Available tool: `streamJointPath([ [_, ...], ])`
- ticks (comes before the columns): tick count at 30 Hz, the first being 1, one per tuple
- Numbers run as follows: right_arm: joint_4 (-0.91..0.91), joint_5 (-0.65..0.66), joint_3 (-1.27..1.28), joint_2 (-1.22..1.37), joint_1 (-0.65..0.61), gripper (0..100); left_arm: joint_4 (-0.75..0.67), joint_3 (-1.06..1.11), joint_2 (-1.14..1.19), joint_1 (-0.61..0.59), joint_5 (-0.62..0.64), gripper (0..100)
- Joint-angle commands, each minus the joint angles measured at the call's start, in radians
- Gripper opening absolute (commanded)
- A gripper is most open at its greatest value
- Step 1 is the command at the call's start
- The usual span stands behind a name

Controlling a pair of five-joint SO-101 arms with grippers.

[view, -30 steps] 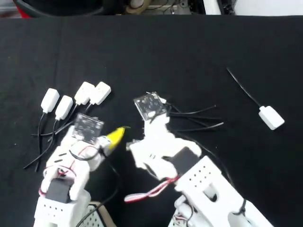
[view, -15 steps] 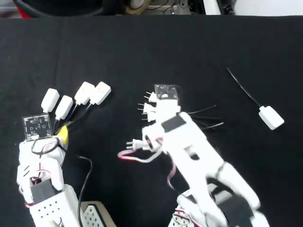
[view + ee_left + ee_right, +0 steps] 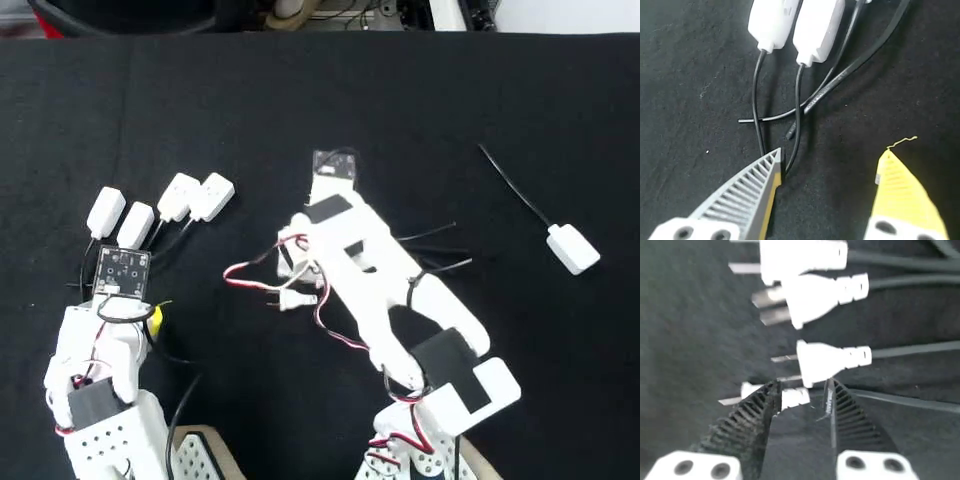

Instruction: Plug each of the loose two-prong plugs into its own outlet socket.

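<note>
Low over plugs, right hand apparently straddles 1.

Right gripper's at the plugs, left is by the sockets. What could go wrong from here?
1. The right gripper straddles one plug, with the next plug lying close beside it. Closing may nudge or catch that neighbour.
2. The left gripper hangs open over crossed black cords behind two sockets. Descending could snag a cord and drag them.
</note>
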Motion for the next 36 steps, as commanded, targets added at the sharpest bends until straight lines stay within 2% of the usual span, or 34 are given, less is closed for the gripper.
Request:
streamJointPath([
  [1, 0.006, -0.063, -0.087, 0.001, -0.037, 13.8, 0.005, 0.019, 0.002, 0.016, -0.011, 30],
  [6, 0.006, -0.072, -0.079, 0.061, -0.112, 13.8, 0.005, 0.019, 0.002, 0.016, -0.011, 30],
  [14, 0.02, -0.072, -0.171, 0.282, -0.12, 13.8, 0.005, 0.019, 0.002, 0.013, -0.011, 30],
  [19, 0.14, -0.055, -0.232, 0.302, -0.163, 13.8, 0.005, 0.019, 0.002, 0.013, -0.011, 30],
  [21, 0.206, 0.008, -0.259, 0.302, -0.17, 13.4, 0.005, 0.019, 0.002, 0.013, -0.011, 30],
  [24, 0.322, 0.109, -0.318, 0.3, -0.13, 13.4, 0.005, 0.019, 0.002, 0.013, -0.011, 30],
  [29, 0.514, 0.167, -0.522, 0.3, 0.014, 13.4, 0.005, 0.019, 0.002, 0.013, -0.011, 30],
  [32, 0.617, 0.209, -0.61, 0.3, 0.06, 13.4, 0.005, 0.019, 0.002, 0.015, -0.011, 30],
  [36, 0.617, 0.219, -0.532, 0.309, 0.051, 13.4, 0.005, 0.019, 0.002, 0.016, -0.011, 30],
])
